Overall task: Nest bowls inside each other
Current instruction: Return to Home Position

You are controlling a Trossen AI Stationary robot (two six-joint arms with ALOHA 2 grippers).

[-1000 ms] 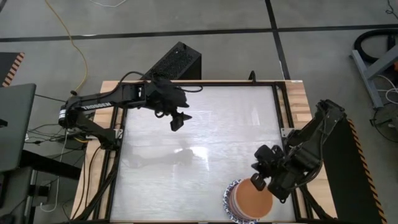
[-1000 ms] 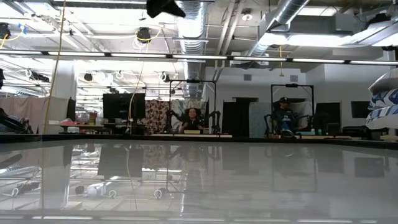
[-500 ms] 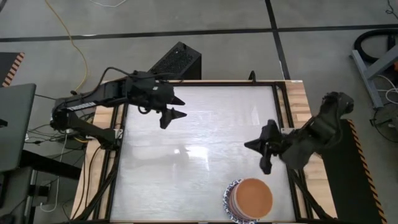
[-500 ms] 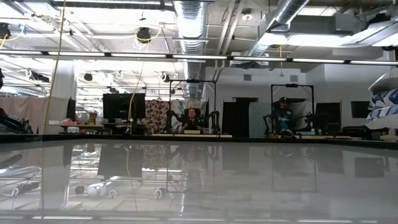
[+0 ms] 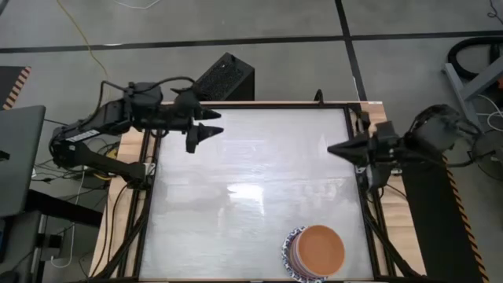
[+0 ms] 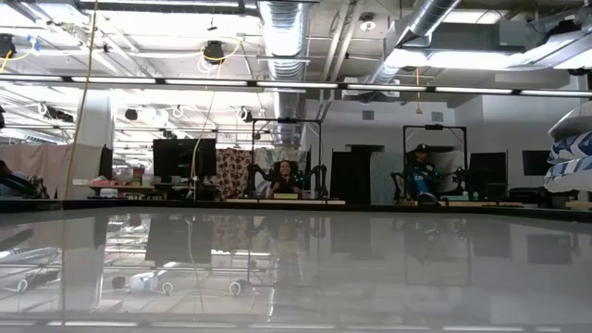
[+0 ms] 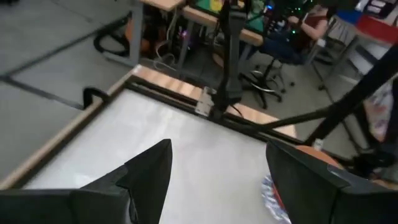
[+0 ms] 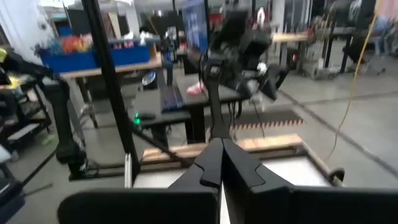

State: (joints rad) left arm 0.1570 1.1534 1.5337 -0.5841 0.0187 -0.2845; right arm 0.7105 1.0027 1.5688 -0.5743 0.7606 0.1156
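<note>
Left claw (image 5: 219, 123) gapes empty, right claw (image 5: 332, 148) pinched empty; bowls (image 5: 318, 248) seemingly stacked upright, mouths up.

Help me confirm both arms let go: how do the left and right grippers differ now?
The left gripper has its fingers wide apart; the right gripper has its fingers pressed together. The left gripper hangs over the table's left side, the right gripper at its right edge. Both are empty, point inward across the table and are well away from the bowl stack.
</note>
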